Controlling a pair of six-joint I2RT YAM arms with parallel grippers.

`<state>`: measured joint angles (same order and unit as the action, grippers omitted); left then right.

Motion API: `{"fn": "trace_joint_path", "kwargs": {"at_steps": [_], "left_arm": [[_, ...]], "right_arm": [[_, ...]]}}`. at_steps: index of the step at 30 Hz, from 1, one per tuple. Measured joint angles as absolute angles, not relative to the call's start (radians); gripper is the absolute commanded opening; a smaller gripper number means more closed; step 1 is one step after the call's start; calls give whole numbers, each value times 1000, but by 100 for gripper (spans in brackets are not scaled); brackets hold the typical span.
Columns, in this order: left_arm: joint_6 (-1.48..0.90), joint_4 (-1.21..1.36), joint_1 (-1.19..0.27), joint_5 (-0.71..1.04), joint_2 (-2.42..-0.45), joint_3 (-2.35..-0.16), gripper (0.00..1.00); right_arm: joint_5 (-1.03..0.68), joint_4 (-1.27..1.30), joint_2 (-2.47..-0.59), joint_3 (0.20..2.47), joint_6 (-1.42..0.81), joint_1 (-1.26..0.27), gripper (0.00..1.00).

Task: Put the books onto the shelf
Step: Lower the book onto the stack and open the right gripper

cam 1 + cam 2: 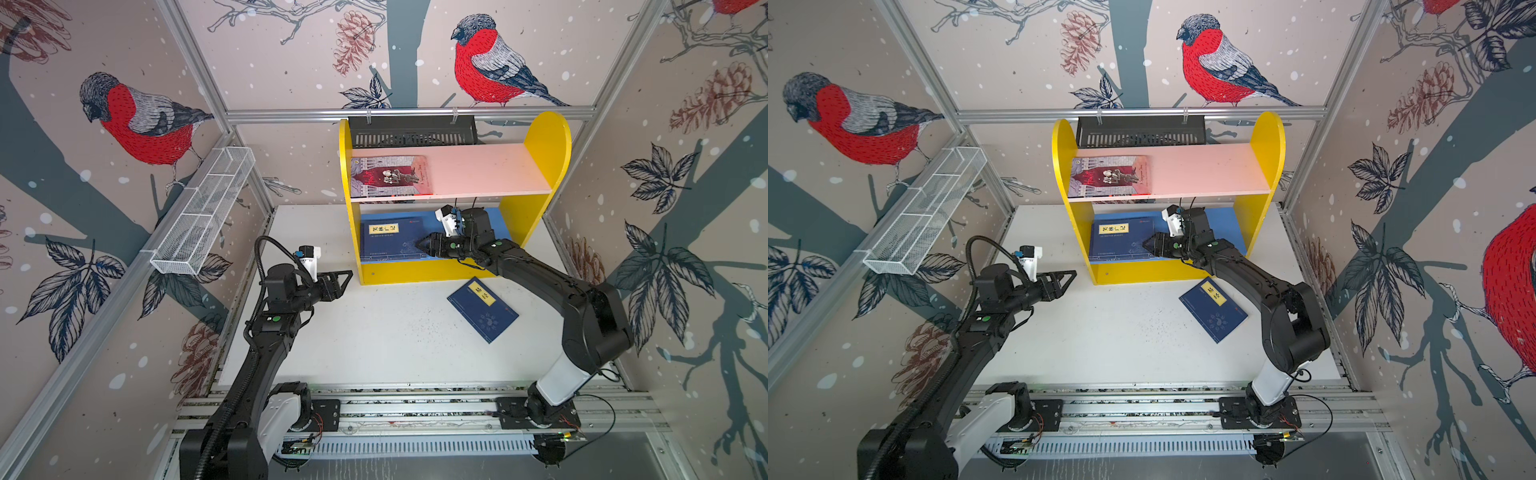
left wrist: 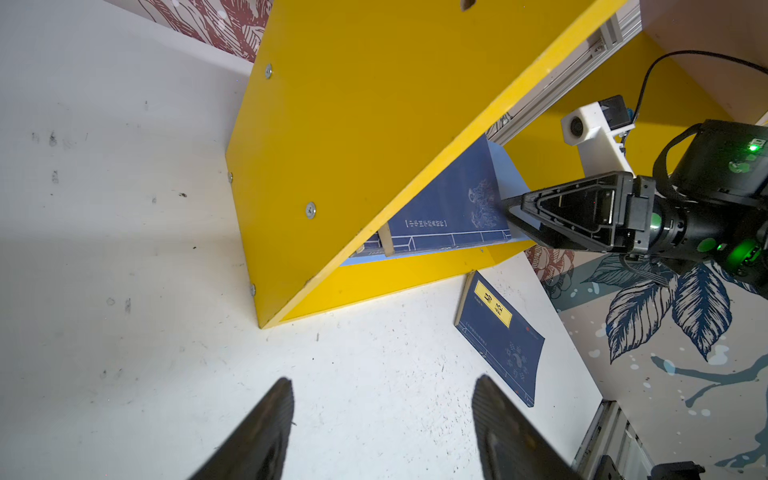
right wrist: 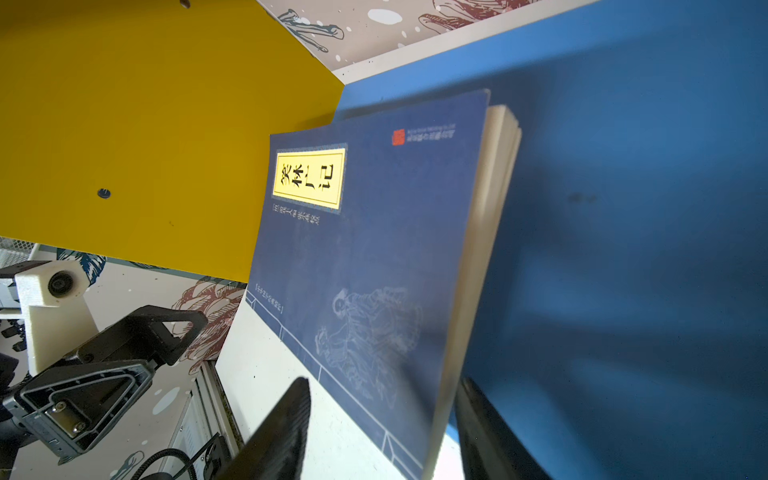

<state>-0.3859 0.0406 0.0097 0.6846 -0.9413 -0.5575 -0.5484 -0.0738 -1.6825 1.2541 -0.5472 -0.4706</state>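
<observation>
The navy stack [image 3: 365,249] lies flat on the blue board [image 3: 623,208], the lower tier of the shelf [image 1: 544,141], pushed towards the left side panel. How many books it holds cannot be counted. In both top views its yellow title label faces up.

The right claw [image 3: 384,384] reaches in under the pink board [image 1: 478,170]. Its jaws stand apart, straddling the stack's near corner, one finger [image 3: 291,415] over the cover and the other beside the page edges. Whether they press on the stack cannot be told. The pink board hangs close over the wrist, and the right side panel stands just beside the arm.

The red book [image 1: 390,176] lies flat at the left end of the pink board. A loose book [image 1: 484,309], navy with a yellow label, lies askew on the table [image 1: 374,340] near the shelf's front right corner, below the right forearm in the top views.

The left claw [image 2: 382,382] hovers over bare table just left of the shelf, jaws wide apart with nothing between them, pointing at the left panel's front edge.

A black tray [image 1: 411,131] hangs on the rail behind the shelf top. A wire basket [image 1: 203,216] hangs on the left wall, well apart from the books.
</observation>
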Motion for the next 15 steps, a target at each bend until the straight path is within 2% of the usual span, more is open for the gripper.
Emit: {"fn": "trace_joint_path", "kwargs": {"at_steps": [15], "left_arm": [[-384, 41, 10, 676, -941, -558, 69]], "right_arm": [[-551, -79, -1720, 1308, -549, -492, 55]]}}
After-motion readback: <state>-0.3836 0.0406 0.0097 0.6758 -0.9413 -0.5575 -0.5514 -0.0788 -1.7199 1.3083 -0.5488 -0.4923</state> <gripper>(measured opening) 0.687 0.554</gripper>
